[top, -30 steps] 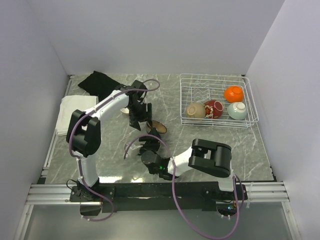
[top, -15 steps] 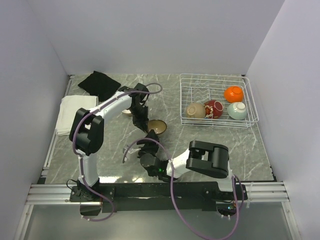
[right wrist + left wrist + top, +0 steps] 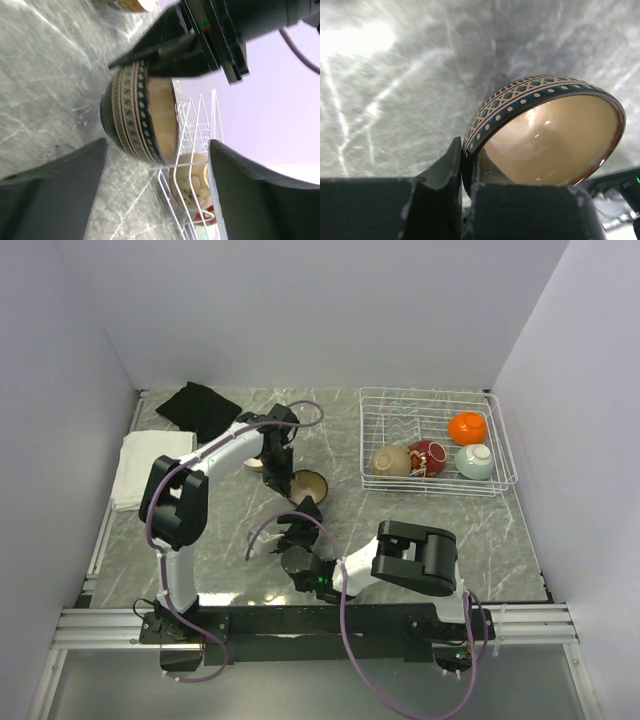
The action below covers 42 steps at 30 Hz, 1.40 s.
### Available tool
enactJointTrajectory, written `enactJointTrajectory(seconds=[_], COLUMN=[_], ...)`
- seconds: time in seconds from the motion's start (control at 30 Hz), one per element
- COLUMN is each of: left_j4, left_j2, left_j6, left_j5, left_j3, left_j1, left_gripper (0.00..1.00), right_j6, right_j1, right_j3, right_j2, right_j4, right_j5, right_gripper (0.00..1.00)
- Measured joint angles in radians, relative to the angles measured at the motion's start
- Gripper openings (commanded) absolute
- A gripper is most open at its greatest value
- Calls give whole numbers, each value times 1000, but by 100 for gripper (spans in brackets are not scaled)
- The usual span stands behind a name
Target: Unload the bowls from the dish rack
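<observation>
Now, mid-task. The left tool (image 3: 467, 167) is pinched on the rim of the dark bowl (image 3: 545, 135), one finger inside and one outside. The bowl is tipped on edge, out of the rack (image 3: 405, 420) and over the bench (image 3: 480, 540) to the rack's left. Can't tell whether it touches the bench.

The right tool (image 3: 303, 520) is spread, with a finger on either side of that bowl. It is clear of the bowl in the right wrist view.

Done, as I judge it: this one bowl is out but not set down yet. A tan thing (image 3: 131, 4) beyond it may be another bowl on the bench; too little shows to say.

Left to do: four in the rack.
- beige bowl (image 3: 389, 460), red bowl (image 3: 428, 456) and green bowl (image 3: 474, 461) along the near side
- orange bowl (image 3: 467, 427) behind them

Well under halfway.
</observation>
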Motion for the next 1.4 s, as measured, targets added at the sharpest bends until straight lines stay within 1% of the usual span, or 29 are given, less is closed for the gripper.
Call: enactJointTrajectory(seconds=[0.03,0.23,0.37,0.47,0.6,0.8,0.9,1.03,1.1,1.17,1.4], left_j4=[5,51,82,100,119,141,150,153,155,170,190], left_j2=[0,-21,-63,-97,-134,-179,-193,-203,-206,-211,-204], left_j6=[0,1,2,3,3,3,0,0,0,0,-1], left_j5=[-14,-131,-189,-217,-241,-240,-222,-211,-207,-198,-169], left_j3=[0,0,0,0,4,4,4,4,2,-12,-58], left_j1=[1,2,9,23,63,141,187,231,238,240,292], left_gripper=[1,1,1,1,1,1,1,1,1,1,1], right_j6=[0,0,69,163,344,654,779,940,993,1055,1218], right_j1=[0,0,0,0,-4,-23,-46,-122,-178,-249,-470], right_j3=[0,0,-2,-6,-5,10,20,33,35,43,52], right_j2=[0,-3,-48,-127,-245,-387,-441,-544,-591,-652,-838], right_j4=[0,5,-84,-201,-397,-765,-907,-1074,-1119,-1172,-1259], right_j5=[4,31,31,23,-3,-107,-175,-298,-352,-442,-653], right_gripper=[100,100,100,100,100,100,100,100,100,100,100])
